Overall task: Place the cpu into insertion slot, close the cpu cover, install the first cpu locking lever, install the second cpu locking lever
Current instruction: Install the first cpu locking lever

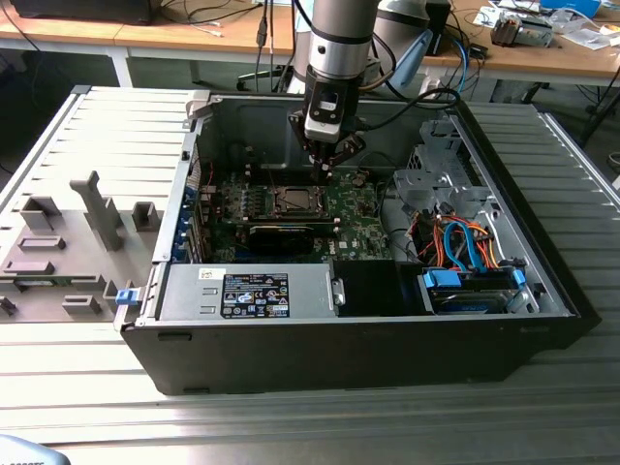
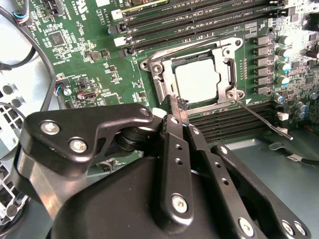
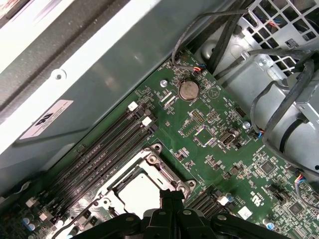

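The open computer case (image 1: 387, 349) carries the green motherboard (image 2: 84, 59) on its floor. The gripper (image 2: 174, 103) hangs low over the middle of the board, its fingers pressed together and holding nothing. Its tip is right at one corner of the insertion slot (image 2: 155, 67), though contact cannot be told. The cpu cover (image 2: 164, 82) lies flat on the slot. The cpu (image 2: 197, 79) sits inside, its silver top showing through the opening. A thin wire lever (image 2: 261, 118) sticks out from another corner.

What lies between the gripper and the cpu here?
In the second wrist view, just the frame edge of the cpu cover lies between the gripper and the cpu.
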Robot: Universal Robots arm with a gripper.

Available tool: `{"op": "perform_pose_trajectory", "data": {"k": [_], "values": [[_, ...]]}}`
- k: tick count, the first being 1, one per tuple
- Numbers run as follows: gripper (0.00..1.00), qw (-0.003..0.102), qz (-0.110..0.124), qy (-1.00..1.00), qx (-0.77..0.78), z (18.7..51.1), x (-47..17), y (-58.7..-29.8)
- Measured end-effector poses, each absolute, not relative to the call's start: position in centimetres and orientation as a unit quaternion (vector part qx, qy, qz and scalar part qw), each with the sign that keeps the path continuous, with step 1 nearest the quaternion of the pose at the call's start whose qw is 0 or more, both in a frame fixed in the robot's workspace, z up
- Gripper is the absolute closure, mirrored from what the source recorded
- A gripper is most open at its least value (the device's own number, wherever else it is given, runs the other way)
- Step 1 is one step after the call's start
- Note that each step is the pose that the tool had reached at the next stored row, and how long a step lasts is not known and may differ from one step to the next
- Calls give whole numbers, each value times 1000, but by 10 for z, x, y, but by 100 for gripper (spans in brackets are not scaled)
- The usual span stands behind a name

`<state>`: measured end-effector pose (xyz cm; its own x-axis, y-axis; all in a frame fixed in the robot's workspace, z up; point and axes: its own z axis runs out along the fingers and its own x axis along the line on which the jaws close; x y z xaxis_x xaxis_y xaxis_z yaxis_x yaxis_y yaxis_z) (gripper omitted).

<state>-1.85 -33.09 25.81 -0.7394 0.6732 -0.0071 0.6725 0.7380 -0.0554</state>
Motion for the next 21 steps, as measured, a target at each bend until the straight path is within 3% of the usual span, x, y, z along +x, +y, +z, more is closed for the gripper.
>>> {"op": "perform_pose_trajectory", "data": {"k": [21], "values": [[89, 6, 27, -935, -353, 258, -18, -331]]}}
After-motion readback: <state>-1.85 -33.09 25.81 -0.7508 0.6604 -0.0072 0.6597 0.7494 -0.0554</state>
